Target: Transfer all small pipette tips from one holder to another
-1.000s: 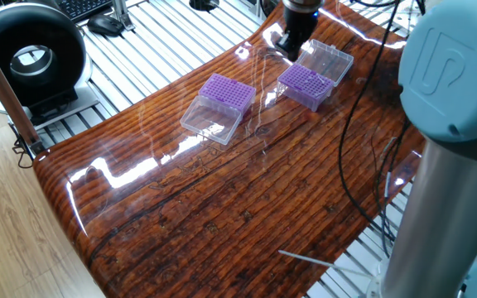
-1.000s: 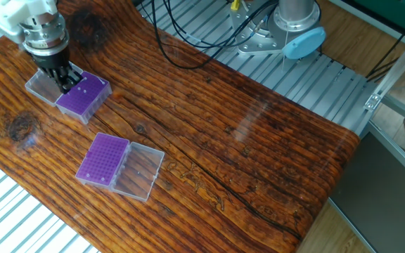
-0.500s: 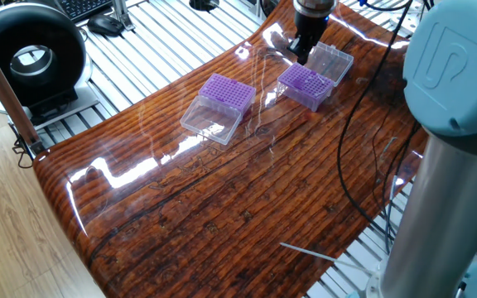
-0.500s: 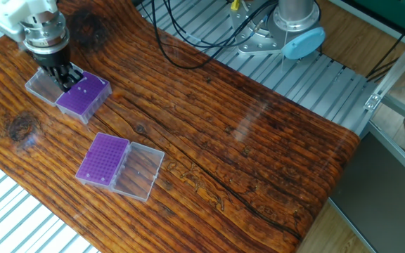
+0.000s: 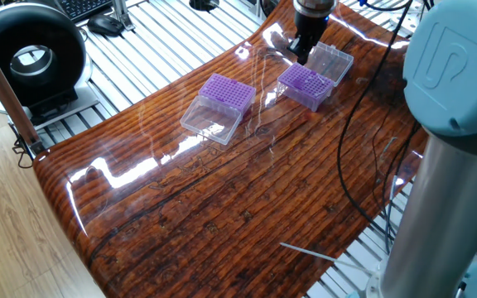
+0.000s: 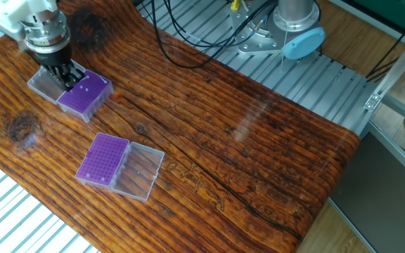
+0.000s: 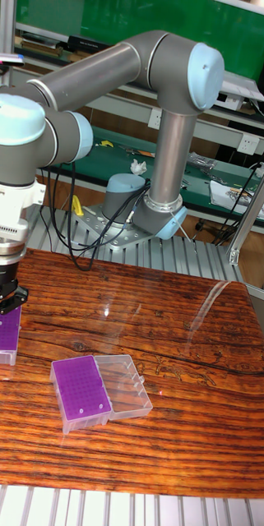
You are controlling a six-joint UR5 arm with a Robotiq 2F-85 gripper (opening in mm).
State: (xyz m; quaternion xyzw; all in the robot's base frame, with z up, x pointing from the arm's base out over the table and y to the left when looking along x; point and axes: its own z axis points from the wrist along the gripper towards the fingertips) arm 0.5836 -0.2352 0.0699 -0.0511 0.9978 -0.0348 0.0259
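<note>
Your gripper (image 6: 67,79) hangs low over the far box (image 6: 85,95), the purple holder near a corner of the table (image 6: 259,140), at the box edge next to its clear lid (image 6: 46,83). The fingers look drawn close together, but you cannot tell from any view whether they are pinching a tip or merely closed; a few white tips show singly on the purple top, among the dotted grid of its holes.

The second box (image 6: 103,159) lies well apart, toward the middle of the table's long edge, its own clear lid (image 6: 138,171) folded open beside it. In the tall view, the box under the gripper (image 7: 2,334) sits at the table's left edge and the second box (image 7: 81,392) nearer the front edge.

The step in hand seems to be taking a tip out of the far box. To do it well, keep the fingers vertical and centred on one hole of the grid, not straddling two. Lift straight up until the tip is free of the rack before you travel; any sideways pull could drag the light box or tilt it against its lid. Watch the hinge side: the fingers stand close to the lid, so approach from the purple side. Carry slowly to the second box.
</note>
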